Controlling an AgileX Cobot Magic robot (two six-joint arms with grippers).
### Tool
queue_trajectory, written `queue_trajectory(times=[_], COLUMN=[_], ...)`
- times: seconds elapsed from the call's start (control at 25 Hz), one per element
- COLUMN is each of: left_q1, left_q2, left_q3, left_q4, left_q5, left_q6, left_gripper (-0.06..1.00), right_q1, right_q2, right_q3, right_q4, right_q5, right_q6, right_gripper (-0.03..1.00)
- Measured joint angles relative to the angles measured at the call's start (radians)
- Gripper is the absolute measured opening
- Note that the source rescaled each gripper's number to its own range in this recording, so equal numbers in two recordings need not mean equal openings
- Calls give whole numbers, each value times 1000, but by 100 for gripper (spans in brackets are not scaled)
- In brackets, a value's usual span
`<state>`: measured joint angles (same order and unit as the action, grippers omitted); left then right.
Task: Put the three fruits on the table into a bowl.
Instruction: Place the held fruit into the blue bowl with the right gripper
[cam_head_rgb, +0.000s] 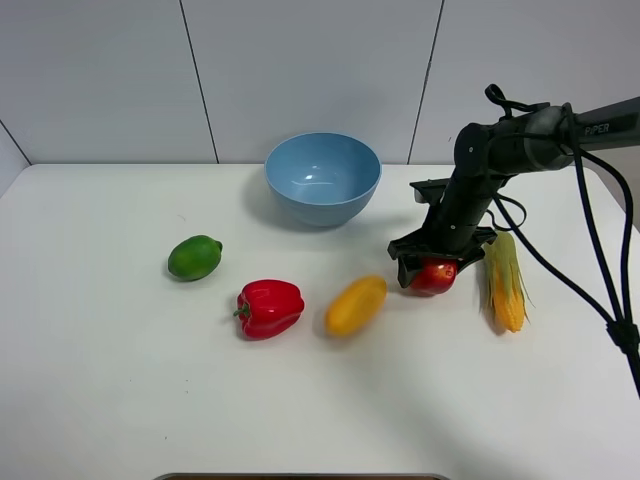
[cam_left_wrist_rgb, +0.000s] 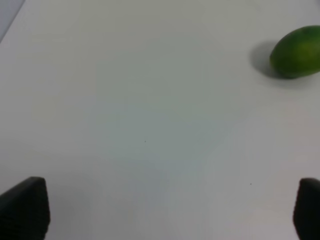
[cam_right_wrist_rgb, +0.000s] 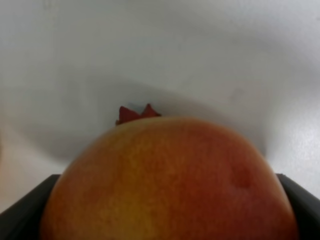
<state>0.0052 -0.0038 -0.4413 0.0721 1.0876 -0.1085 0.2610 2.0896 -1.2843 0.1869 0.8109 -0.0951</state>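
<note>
Right gripper (cam_head_rgb: 430, 272) clamped on the round red-yellow pomegranate (cam_right_wrist_rgb: 170, 185), right of centre.
Its smooth skin may slip from the jaws when lifted toward the round light-blue plastic bowl (cam_head_rgb: 322, 205).

Our table (cam_head_rgb: 120, 400): plain white top, rounded corners.
Back: we see the light-blue bowl (cam_head_rgb: 322, 178), upright.
Left: the green lime (cam_head_rgb: 194, 257) — well apart from the rest.
Middle: we count a red bell pepper (cam_head_rgb: 269, 308), then the mango (cam_head_rgb: 355, 305), then the pomegranate (cam_head_rgb: 435, 278).
Right: the corn cob (cam_head_rgb: 505, 280), near the pomegranate.
</note>
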Motion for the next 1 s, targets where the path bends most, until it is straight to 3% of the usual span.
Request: queue_trajectory(times=[0.36, 1.0], left_q1=[0, 0], left_q2=[0, 0], left_q3=[0, 0], left_q4=[0, 0], left_q5=[0, 0], left_q6=[0, 0], left_gripper=[100, 100], right_q1=[0, 0], right_q2=[-16, -296], right_q3=[0, -33], right_q4=[1, 36], right_q5=[-14, 0], right_q6=[0, 11], right_gripper=[35, 35])
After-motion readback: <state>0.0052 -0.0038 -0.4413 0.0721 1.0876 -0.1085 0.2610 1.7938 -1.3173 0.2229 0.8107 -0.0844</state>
